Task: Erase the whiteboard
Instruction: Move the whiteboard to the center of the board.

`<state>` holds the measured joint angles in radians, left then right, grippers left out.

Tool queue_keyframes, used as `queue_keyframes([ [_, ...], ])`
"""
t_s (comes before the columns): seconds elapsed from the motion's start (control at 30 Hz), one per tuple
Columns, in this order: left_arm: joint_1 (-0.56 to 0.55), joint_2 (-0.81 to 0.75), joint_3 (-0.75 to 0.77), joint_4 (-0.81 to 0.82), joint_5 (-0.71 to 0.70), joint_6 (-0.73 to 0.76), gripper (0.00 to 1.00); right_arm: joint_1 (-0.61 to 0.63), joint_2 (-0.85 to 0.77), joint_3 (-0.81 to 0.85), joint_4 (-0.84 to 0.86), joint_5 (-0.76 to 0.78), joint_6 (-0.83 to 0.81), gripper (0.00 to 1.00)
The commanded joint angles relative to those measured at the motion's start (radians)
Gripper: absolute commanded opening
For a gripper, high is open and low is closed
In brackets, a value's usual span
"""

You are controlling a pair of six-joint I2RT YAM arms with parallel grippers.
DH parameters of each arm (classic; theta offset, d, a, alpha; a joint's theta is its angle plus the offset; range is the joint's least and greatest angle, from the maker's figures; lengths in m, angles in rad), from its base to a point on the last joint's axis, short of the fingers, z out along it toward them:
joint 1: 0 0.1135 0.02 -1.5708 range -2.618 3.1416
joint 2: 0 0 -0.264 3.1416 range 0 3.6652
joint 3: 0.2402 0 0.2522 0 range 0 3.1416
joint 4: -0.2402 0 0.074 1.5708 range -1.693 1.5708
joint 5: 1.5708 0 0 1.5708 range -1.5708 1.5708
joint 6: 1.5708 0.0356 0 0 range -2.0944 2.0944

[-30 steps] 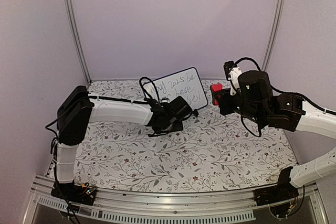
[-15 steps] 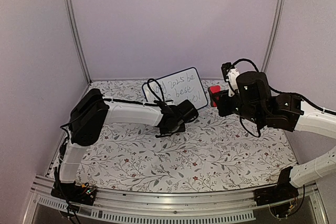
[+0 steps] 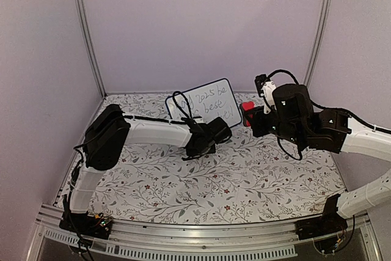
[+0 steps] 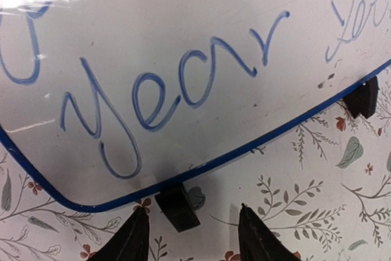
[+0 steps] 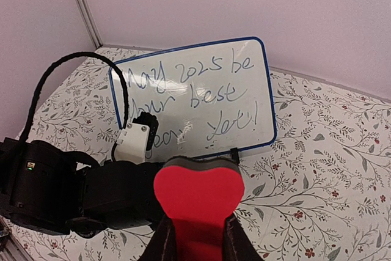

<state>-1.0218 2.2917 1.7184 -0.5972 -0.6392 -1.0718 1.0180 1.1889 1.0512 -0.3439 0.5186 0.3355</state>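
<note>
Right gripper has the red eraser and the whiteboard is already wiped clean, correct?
No. The whiteboard is not clean: blue handwriting covers it, as the right wrist view shows. The right gripper does hold the red eraser.

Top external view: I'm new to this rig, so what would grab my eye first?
The whiteboard propped at the back of the floral tablecloth, covered in blue handwriting. The red eraser gripped in the right tool just right of it stands out next. The left tool sits open at the board's lower edge.
</note>
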Motion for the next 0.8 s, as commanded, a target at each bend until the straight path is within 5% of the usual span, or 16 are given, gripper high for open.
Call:
queue_keyframes([
  [0.0, 0.013, 0.035, 0.028, -0.003, -0.029, -0.004, 0.49, -0.006, 0.003, -0.005, 0.006, -0.009, -0.008, 0.18],
  [0.77, 0.042, 0.075, 0.023, 0.001, -0.040, -0.014, 0.34, -0.006, 0.027, -0.004, 0.017, -0.043, -0.007, 0.17],
])
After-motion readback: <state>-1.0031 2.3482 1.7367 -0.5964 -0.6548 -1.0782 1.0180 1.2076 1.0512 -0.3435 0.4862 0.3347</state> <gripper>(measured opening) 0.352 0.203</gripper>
